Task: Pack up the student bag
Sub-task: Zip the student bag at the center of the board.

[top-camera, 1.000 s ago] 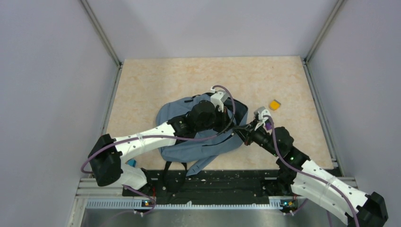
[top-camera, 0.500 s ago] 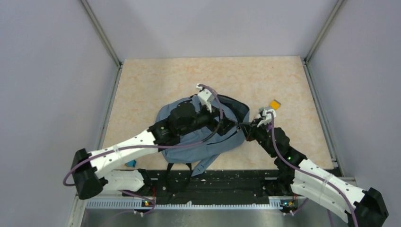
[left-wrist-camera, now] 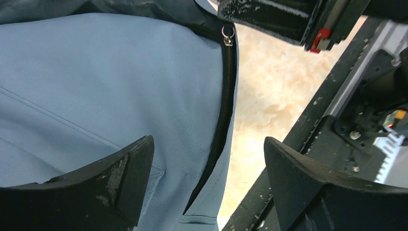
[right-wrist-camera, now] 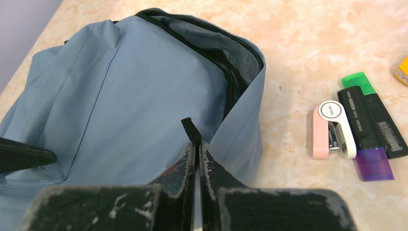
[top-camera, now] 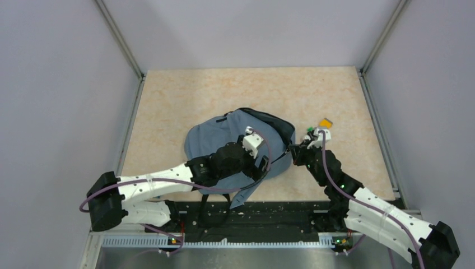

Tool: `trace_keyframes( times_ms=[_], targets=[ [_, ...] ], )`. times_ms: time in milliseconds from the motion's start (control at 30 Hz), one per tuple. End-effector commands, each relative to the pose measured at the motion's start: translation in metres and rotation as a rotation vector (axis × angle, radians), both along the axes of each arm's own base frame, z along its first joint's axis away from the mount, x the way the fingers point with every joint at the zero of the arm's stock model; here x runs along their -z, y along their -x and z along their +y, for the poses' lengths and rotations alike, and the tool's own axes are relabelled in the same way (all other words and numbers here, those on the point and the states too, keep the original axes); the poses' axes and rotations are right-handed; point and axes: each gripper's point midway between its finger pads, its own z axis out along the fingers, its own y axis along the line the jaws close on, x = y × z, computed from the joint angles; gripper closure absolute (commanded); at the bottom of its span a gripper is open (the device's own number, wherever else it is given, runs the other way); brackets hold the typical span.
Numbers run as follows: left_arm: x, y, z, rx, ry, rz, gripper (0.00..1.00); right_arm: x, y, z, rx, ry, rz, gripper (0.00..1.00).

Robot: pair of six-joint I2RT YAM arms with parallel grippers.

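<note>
Bag [top-camera: 224, 140] is lying mid-table [top-camera: 185, 95], with its main opening gaping at the far end. Right claw [right-wrist-camera: 197, 150] is pinching nearly closed on a black tab [right-wrist-camera: 189, 126] at the bag's right edge, and the tab's lower part is hiding between the fingers. Left claw [left-wrist-camera: 207, 159] is hovering wide open over the zipper [left-wrist-camera: 225, 106], gripping nothing. Stapler [right-wrist-camera: 332, 127], green highlighter [right-wrist-camera: 357, 83] and purple highlighter [right-wrist-camera: 374, 164] are lying right of the bag. A yellow item [right-wrist-camera: 403, 71] is getting cut off by the frame edge.

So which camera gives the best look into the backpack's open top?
The right wrist view: the student bag lies close before it, its unzipped opening gaping towards the lens. The top external view shows that opening only as a dark strip along the far-right edge. The left wrist view shows just fabric and a zipper.
</note>
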Motion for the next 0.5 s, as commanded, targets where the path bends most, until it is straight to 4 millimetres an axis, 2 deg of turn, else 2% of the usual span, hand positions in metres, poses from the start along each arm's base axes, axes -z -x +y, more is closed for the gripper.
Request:
trace_keyframes(
  times_ms=[0, 233, 467],
  targets=[
    [-0.015, -0.012, -0.011, -0.020, -0.002, -0.130, 0.11, -0.032, -0.008, -0.005, 0.052, -0.038, -0.054, 1.00],
    [-0.003, -0.017, -0.032, 0.001, -0.061, -0.156, 0.10, -0.033, -0.007, -0.007, 0.056, -0.042, -0.058, 1.00],
    [-0.004, -0.028, -0.060, 0.014, -0.077, -0.221, 0.10, -0.037, -0.008, -0.009, 0.063, -0.037, -0.069, 1.00]
  ],
)
